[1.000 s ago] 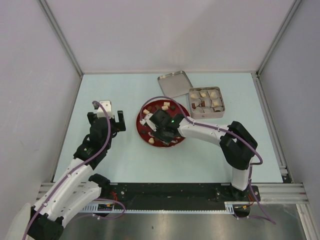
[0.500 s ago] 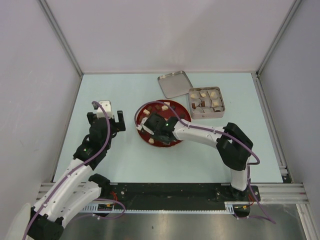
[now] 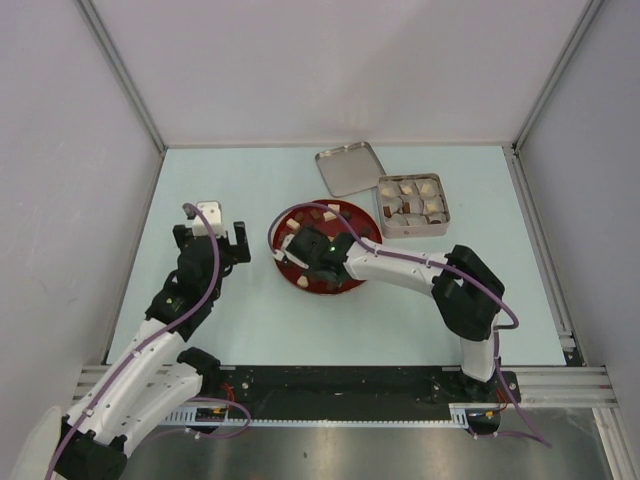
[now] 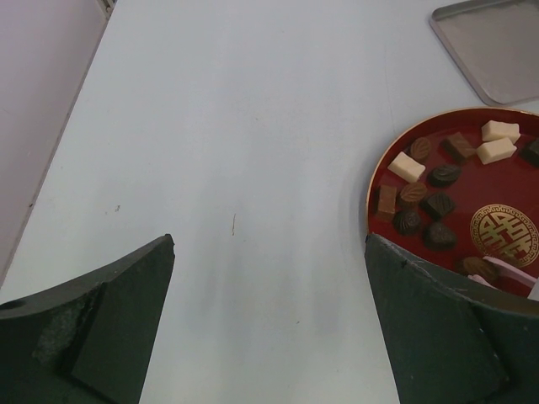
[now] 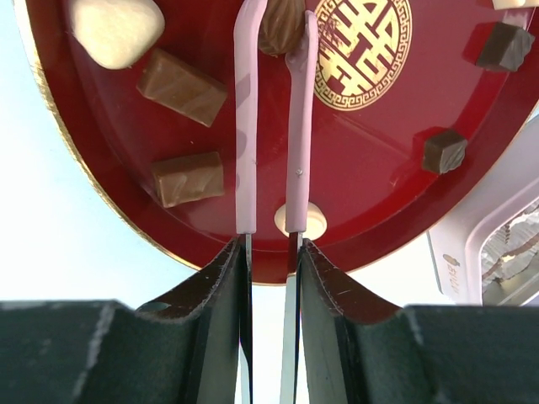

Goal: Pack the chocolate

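Nearest, the R fingers (image 5: 210,286) were clamped on the pink tongs (image 5: 248,126), whose tips closed round one brown chocolate (image 5: 281,25) on the red plate (image 5: 404,168); other pcs lay scattered there. L fingers (image 4: 109,320) gaped wide over the table (image 4: 253,126), holding nothing. Risk, we judged: the smooth pc squirts from thin tips en route to the far tin (image 3: 447,212), w/ uneven squeeze.

Brown and cream chocolate (image 4: 444,175) pieces are scattered across the red plate (image 4: 480,181), one oval pinched in pink tongs (image 5: 246,126); others are seated in the tin (image 3: 415,233)
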Robot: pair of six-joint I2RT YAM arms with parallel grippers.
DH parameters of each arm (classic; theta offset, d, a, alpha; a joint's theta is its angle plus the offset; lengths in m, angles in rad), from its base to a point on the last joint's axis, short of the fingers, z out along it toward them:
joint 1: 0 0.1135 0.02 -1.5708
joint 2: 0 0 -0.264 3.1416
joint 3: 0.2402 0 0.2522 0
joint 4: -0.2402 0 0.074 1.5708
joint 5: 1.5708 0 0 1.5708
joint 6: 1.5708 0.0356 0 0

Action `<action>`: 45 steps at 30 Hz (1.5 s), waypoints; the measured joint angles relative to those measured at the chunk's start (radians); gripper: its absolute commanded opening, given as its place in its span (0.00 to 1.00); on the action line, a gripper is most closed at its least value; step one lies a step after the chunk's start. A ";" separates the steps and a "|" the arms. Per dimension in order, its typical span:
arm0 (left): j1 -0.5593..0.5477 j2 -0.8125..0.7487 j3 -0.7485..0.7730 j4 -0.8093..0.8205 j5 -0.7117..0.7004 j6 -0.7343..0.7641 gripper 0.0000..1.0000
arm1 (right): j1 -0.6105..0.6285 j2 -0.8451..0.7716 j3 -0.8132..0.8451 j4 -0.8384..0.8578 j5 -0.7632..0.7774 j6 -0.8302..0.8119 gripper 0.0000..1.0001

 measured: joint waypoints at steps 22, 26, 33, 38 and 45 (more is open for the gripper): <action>0.000 -0.013 -0.008 0.000 -0.006 0.000 1.00 | -0.327 -0.296 -0.114 -0.057 -0.032 0.061 0.01; 0.000 -0.013 -0.008 0.000 -0.007 0.000 1.00 | -0.431 -0.311 -0.129 -0.069 -0.032 0.061 0.01; 0.000 -0.013 -0.008 0.000 -0.007 0.000 1.00 | -0.557 -0.311 -0.134 -0.060 -0.030 0.074 0.00; 0.000 -0.013 -0.008 0.000 -0.007 0.000 1.00 | -0.597 -0.304 -0.134 -0.050 -0.029 0.080 0.00; 0.000 -0.013 -0.012 0.002 -0.007 0.001 1.00 | -0.620 -0.277 -0.134 -0.043 -0.030 0.080 0.01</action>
